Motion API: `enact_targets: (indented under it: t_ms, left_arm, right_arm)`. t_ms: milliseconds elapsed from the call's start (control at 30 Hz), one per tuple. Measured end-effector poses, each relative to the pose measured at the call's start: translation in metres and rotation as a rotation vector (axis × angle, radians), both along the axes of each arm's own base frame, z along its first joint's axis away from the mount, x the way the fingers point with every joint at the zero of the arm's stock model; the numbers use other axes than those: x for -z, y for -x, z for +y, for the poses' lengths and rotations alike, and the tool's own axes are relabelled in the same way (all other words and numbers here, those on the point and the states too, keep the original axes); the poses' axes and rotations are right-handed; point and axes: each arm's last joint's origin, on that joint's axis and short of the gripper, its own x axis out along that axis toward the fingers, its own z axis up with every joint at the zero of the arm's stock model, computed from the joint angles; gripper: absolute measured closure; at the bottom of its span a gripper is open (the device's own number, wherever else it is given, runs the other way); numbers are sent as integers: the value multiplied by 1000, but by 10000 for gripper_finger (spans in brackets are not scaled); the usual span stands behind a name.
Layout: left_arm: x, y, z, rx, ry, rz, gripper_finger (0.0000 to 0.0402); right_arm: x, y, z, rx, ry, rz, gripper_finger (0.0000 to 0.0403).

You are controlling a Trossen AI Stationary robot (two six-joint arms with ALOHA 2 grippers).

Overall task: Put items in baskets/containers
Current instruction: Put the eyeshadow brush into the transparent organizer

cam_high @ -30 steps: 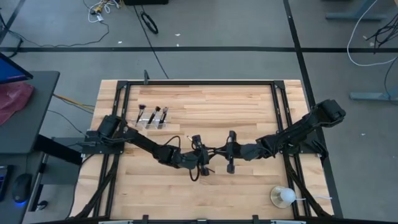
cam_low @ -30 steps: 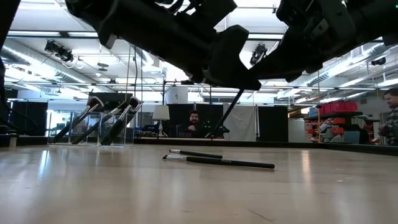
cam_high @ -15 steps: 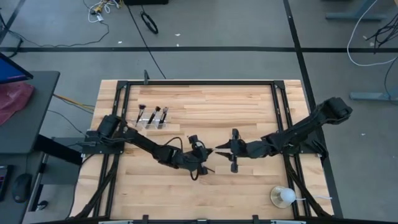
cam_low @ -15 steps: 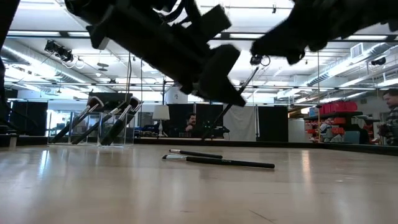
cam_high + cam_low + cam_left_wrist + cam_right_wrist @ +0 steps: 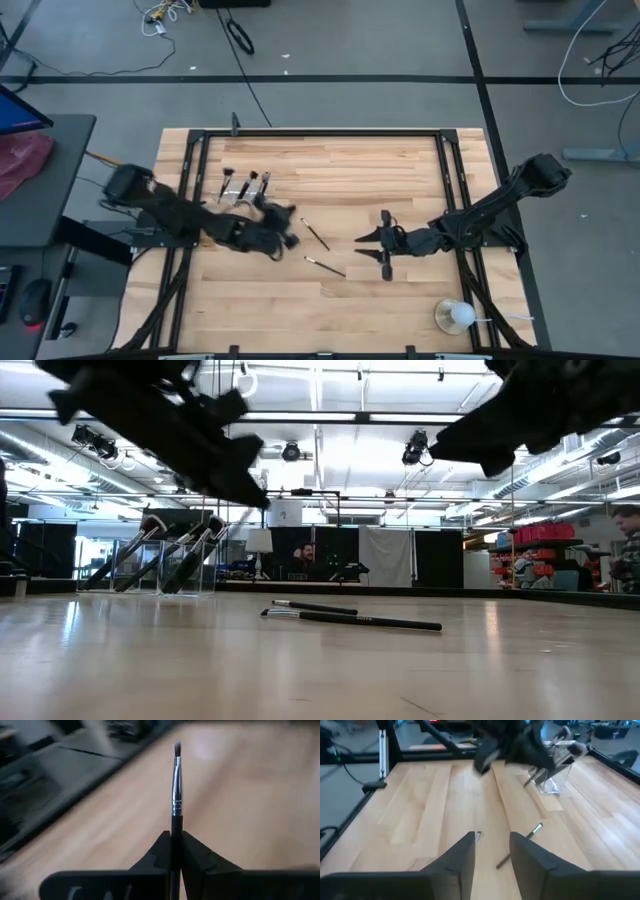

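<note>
My left gripper (image 5: 176,837) is shut on a thin black makeup brush (image 5: 176,785) with a silver ferrule. In the high view it (image 5: 283,228) hovers just right of the clear holder (image 5: 245,190). Several brushes lean head-up in that holder (image 5: 165,565). Two more brushes (image 5: 316,234) (image 5: 325,266) lie flat on the wood between the arms. My right gripper (image 5: 492,851) is open with nothing between its fingers. It hangs above the table right of those brushes (image 5: 366,246). My left gripper pinches the brush's black handle (image 5: 176,822), below the ferrule, between its two fingers. The fingers lie along the brush, which sticks out past the fingertips with its bristle head foremost. It is lifted clear of the table.
A white ball on a dish (image 5: 455,316) stands near the front right corner. A black frame (image 5: 320,132) runs round the tabletop. The wood at the far middle and near left is bare. People sit in the room beyond the far edge.
The grippers met at the table's middle over one brush. My left gripper has since swung quickly toward the table's left and the holder, carrying that brush, and has rolled. My right gripper has opened, let go and drawn back a little toward the right.
</note>
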Motion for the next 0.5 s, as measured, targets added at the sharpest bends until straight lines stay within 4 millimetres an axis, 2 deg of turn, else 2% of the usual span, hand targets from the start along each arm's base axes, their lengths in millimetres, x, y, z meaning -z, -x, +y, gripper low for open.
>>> enact_targets:
  t_ms: [133, 300, 500]
  left_arm:
    - [-18, 40, 15, -136, 12, -168, 378]
    - [-42, 77, 34, -232, 2, -307, 379]
    - [-46, 110, 57, -370, -61, -321, 380]
  right_arm:
    - [6, 6, -3, 6, -42, -58, 287]
    - [8, 9, -5, 5, -68, -111, 292]
    - [8, 9, -5, 5, -71, -117, 294]
